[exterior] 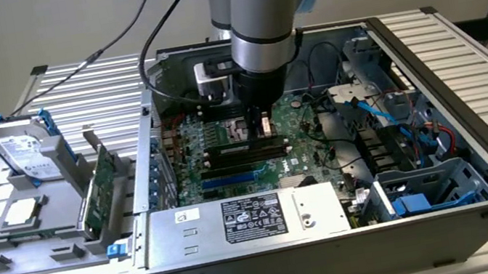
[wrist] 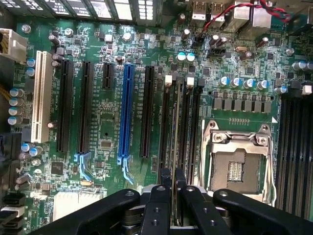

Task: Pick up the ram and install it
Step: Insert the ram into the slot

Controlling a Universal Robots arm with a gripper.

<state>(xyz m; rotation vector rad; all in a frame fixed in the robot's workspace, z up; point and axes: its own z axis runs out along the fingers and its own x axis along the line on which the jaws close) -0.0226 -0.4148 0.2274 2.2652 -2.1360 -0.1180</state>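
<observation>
Holding the ram [wrist: 176, 122], the gripper [wrist: 173, 174] has its jaws nearly closed. There is just a thin gap between them, and the ram fills it. The two black fingers [wrist: 164, 188] press on its flat sides.

In the wrist view the ram is seen from its thin top edge, like a long gray line. It runs along the black slots [wrist: 164, 122] on the board [wrist: 98, 127], beside the silver socket [wrist: 234, 164]. I cannot tell if the ram sits down in a slot or is just above one.

In the exterior view the arm [exterior: 262, 31] points straight down into the open case [exterior: 476, 115]. The gripper is low over the slots in the middle of the board.

On the exterior view's left, a gray stand [exterior: 7, 252] holds a hard drive [exterior: 26, 153] and a green card [exterior: 97, 197], well apart from the gripper.
</observation>
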